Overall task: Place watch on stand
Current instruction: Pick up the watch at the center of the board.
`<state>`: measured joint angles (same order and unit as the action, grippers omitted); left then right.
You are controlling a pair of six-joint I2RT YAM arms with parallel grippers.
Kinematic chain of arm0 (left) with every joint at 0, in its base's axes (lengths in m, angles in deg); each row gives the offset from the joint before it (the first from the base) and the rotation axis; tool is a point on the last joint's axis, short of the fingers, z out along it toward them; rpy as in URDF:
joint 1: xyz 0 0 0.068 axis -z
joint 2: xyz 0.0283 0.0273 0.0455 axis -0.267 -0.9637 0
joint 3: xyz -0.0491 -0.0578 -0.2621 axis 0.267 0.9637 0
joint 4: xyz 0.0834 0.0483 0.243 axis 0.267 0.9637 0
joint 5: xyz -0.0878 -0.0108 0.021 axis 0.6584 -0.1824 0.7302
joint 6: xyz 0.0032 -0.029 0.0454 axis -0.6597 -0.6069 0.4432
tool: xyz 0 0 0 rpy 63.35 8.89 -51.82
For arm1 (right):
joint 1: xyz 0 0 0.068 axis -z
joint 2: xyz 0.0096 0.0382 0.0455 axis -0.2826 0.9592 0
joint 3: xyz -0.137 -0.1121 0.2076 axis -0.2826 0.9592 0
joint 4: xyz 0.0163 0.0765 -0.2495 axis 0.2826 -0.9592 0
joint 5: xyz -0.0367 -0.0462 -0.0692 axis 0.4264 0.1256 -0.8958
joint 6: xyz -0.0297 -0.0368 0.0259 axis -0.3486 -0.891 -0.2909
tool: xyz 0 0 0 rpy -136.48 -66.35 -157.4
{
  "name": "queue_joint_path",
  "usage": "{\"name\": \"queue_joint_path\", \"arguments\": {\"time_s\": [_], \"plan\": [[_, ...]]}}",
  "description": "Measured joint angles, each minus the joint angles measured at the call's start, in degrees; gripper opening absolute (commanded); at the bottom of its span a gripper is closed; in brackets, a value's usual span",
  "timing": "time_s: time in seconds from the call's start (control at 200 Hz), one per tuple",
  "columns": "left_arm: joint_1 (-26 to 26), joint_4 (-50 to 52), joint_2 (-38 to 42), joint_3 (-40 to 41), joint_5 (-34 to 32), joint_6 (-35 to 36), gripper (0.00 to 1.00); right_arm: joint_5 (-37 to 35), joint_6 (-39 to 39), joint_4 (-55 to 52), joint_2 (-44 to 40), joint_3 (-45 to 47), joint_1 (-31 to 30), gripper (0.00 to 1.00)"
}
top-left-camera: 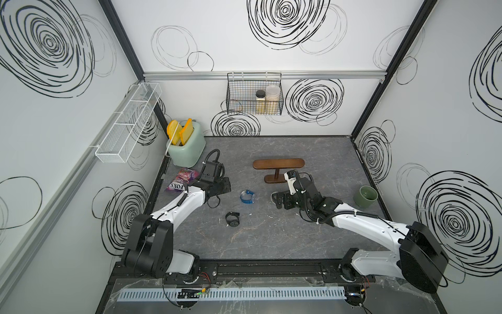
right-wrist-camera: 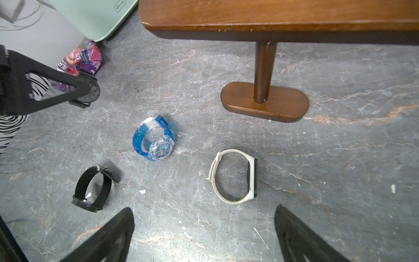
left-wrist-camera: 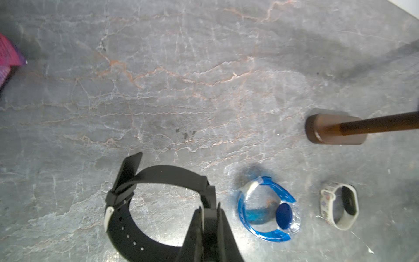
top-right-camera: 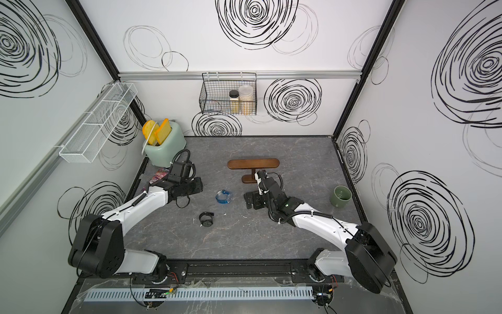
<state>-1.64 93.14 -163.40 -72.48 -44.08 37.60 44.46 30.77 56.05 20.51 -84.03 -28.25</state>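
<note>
In the left wrist view my left gripper is shut on the strap of a black watch, held above the table. The right wrist view shows that gripper gripping it near the snack bag. The dark brown stand stands at the back middle, empty; its base and bar fill the right wrist view. My right gripper hangs open just before a white band watch. A blue translucent watch and a second black watch lie on the table between the arms.
A mint toaster with yellow slices stands at the back left, with a purple snack bag in front of it. A green cup sits at the right edge. A black wire basket and a white mesh shelf hang on the walls.
</note>
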Motion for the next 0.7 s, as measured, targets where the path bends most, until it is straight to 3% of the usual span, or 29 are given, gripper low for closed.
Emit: {"name": "queue_joint_path", "arguments": {"time_s": [0.165, 0.395, 0.56, 0.7], "plan": [[-0.94, 0.02, 4.59, -1.42, 6.73, 1.88, 0.0, 0.07, -1.57, -0.46, -1.14, -0.26, 1.36, 0.98], [-3.76, -4.26, 8.41, -2.29, 22.84, 0.37, 0.0, 3.15, -5.6, -0.22, -6.05, -1.44, 7.82, 0.98], [-5.11, -10.23, 8.37, -1.95, 34.62, -4.72, 0.0, 4.83, -8.52, 1.73, -9.97, -1.44, 9.7, 0.89], [-4.79, -17.14, 8.92, -0.33, 42.6, -10.36, 0.0, 9.01, -8.66, 3.26, -9.55, -1.44, 10.75, 0.76]]}}
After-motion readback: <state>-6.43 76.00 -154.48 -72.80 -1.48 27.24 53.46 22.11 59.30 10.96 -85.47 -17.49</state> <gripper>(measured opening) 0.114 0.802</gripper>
